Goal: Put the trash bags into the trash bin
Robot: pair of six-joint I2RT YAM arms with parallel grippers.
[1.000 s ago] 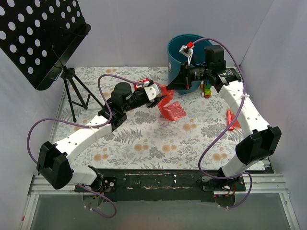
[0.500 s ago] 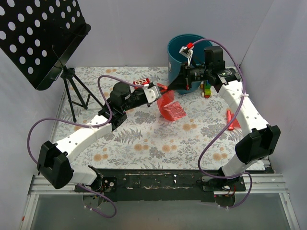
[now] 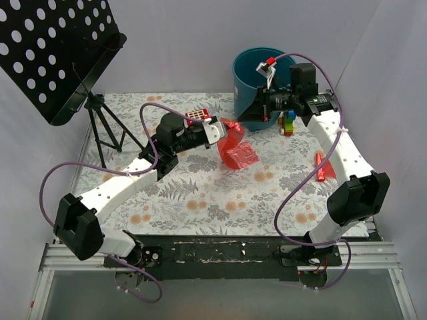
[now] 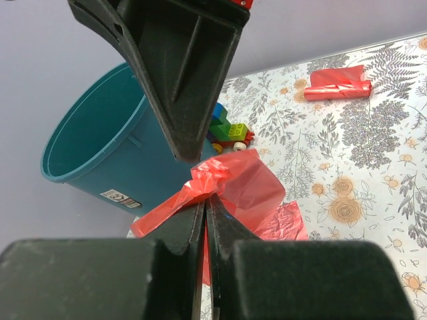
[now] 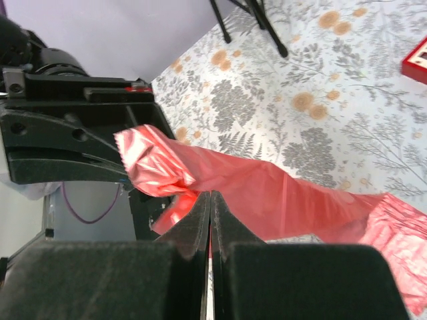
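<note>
A red-pink trash bag (image 3: 238, 152) hangs from my left gripper, its lower part lying crumpled on the floral cloth. My left gripper (image 3: 225, 131) is shut on one bunched edge of the bag (image 4: 230, 180). My right gripper (image 3: 239, 119) is shut on nothing, close beside the left one. The teal trash bin (image 3: 248, 70) stands upright just behind the two grippers, its mouth (image 4: 93, 127) open and nothing showing inside. A second trash bag (image 4: 337, 83), rolled up, lies on the cloth at the right (image 3: 324, 167).
A red block with a white grid (image 3: 197, 117) lies by the left wrist. Coloured toy bricks (image 3: 288, 123) sit to the right of the bin. A black perforated music stand (image 3: 60, 53) on a tripod fills the back left. White walls enclose the table.
The left gripper has closed on the bag's edge. The right arm has drawn slightly back and right, and the bag now hangs lifted from the left gripper.
</note>
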